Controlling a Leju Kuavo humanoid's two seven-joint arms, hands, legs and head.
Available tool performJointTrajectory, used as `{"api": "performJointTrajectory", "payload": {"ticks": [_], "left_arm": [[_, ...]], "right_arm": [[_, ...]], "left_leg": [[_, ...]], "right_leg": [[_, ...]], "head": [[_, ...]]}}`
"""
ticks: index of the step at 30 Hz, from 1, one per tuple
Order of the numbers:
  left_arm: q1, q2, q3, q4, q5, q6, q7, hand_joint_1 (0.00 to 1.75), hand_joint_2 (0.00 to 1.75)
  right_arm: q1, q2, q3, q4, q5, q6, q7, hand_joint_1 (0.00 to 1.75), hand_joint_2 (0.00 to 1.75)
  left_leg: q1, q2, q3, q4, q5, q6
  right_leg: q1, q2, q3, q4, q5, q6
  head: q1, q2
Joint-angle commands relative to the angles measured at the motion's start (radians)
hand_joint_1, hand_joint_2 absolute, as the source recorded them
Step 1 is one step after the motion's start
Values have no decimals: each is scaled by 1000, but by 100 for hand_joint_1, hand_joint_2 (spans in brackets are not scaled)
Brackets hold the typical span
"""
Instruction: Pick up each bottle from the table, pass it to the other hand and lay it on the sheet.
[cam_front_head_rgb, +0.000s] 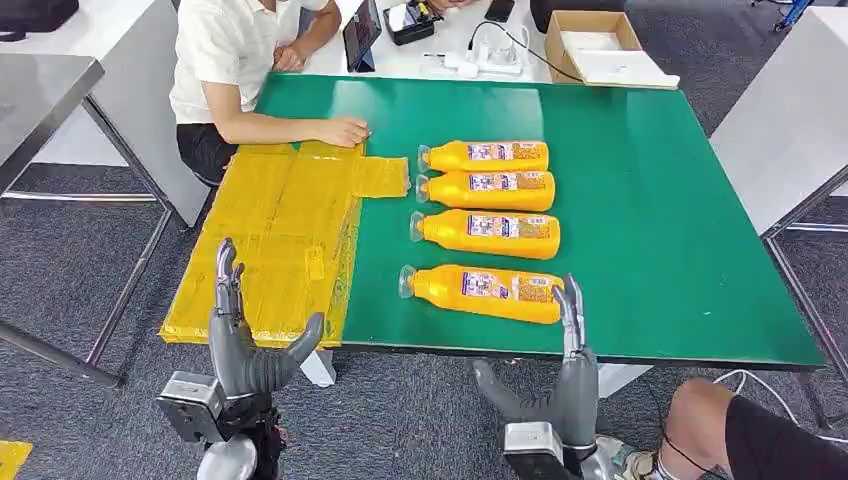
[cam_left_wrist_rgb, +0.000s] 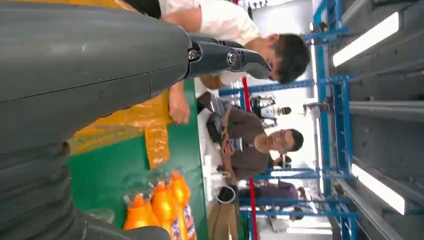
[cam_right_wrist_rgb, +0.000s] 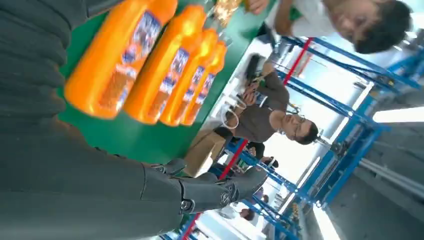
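As seen from head view, both robot hands sit below the near tabletop edge, nothing held.
Tabletop: green mat surface (cam_front_head_rgb: 640, 200), rectangular.
Sheet: yellow crinkled plastic sheet (cam_front_head_rgb: 280, 240), flat on left part of tabletop, overhanging its left edge; no bottle on it.
Bottles, qty 4: orange plastic bottles w/ clear caps & printed labels, lying on sides in a column, caps toward sheet. Farthest bottle (cam_front_head_rgb: 485, 155); second bottle (cam_front_head_rgb: 487, 189) just beside it; third bottle (cam_front_head_rgb: 487, 231); nearest bottle (cam_front_head_rgb: 482, 292), slightly skewed, near front edge.
Left robot hand (cam_front_head_rgb: 245, 345): fingers upright & spread, thumb out to side, empty; in front of sheet's near edge.
Right robot hand (cam_front_head_rgb: 560, 375): fingers upright, thumb apart, empty; fingertip close to base of nearest bottle, contact can't tell.
Person: seated at far left, hand (cam_front_head_rgb: 345, 130) resting on sheet's far edge.
Misc: cardboard box (cam_front_head_rgb: 595, 45) on white table beyond.
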Motion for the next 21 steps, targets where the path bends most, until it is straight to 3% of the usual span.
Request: {"api": "performJointTrajectory", "payload": {"ticks": [1,11,13,19,20,21], "left_arm": [[-64,35,3,89,-1,-38,14,0,175],[-85,33,1,67,-29,-48,4,0,175],[-104,25,-20,46,-44,-41,-11,0,175],[-96,28,-36,36,-31,-41,-22,0,175],[-91,31,-42,35,-25,-46,-26,0,175],[-92,30,-45,39,-22,-47,-29,0,175]], "right_arm": [[-147,-90,-99,202,167,141,101,0,175],[-192,-96,-85,245,197,174,134,0,175],[-284,-118,-80,365,177,258,161,0,175],[-323,-134,-48,383,228,274,182,0,175],[-330,-141,-38,381,241,281,191,0,175],[-337,-149,-31,381,254,290,205,0,175]], "left_leg": [[0,2,6,-3,-1,-1],[1,3,10,-3,-3,-2],[0,2,6,-1,-2,-1],[0,2,3,-1,-1,-1],[1,4,10,-1,-4,-2],[0,2,4,0,-2,-1]], "right_leg": [[1,2,6,-3,0,-1],[1,2,10,-3,-2,-3],[1,2,6,-2,-1,-2],[0,2,3,-1,0,-1],[1,3,9,-1,-2,-3],[0,2,4,-1,-1,-1]], "head": [[0,0],[0,0],[0,0],[0,0],[0,0],[0,0]]}}
